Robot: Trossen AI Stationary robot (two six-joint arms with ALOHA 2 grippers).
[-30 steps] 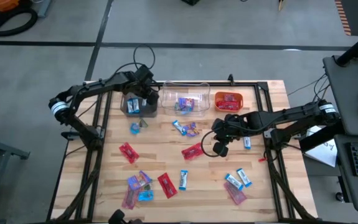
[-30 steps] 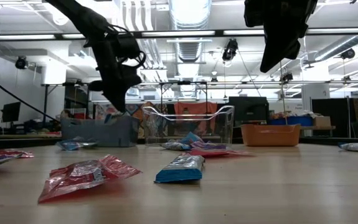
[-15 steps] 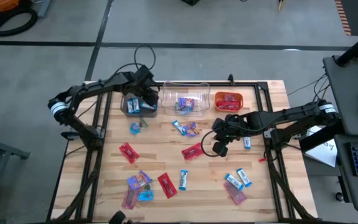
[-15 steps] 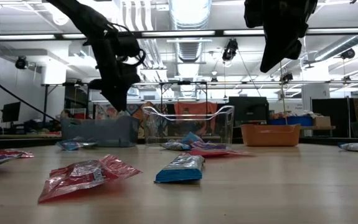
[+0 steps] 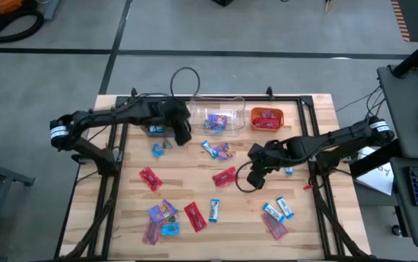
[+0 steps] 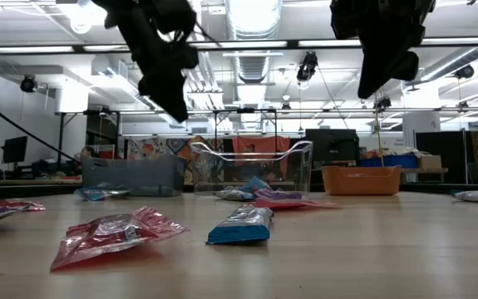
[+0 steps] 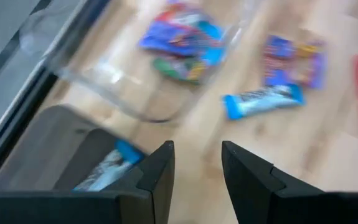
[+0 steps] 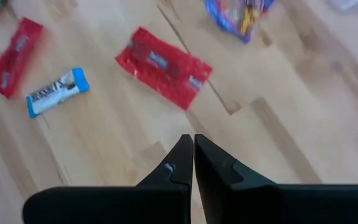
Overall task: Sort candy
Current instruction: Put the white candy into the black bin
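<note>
Small wrapped candies lie scattered flat on the wooden table: a red one (image 5: 224,176) (image 8: 164,65), a blue-and-white one (image 5: 214,210) (image 8: 57,91), a purple-multicolour one (image 5: 223,151) (image 7: 291,59), and a pile (image 5: 161,218) near the front left. My left gripper (image 5: 182,135) (image 7: 197,152) hangs open and empty in the air, between the grey bin (image 5: 153,127) (image 7: 73,155) and the clear bin (image 5: 216,116) (image 7: 147,74). My right gripper (image 5: 255,172) (image 8: 193,140) is shut and empty, raised above the table just right of the red candy.
The orange bin (image 5: 267,118) stands at the far edge and holds red candies. The clear bin holds purple-multicolour ones, and the grey bin holds a blue-and-white one (image 7: 107,171). More blue-and-white candies lie at the near right (image 5: 278,209). Bare wood lies between the scattered sweets.
My left gripper has risen from the grey bin and swung toward the table's right and near edge, now hanging beside the clear bin. My right gripper has shifted slightly toward the near edge. The candies on the table have stayed put.
</note>
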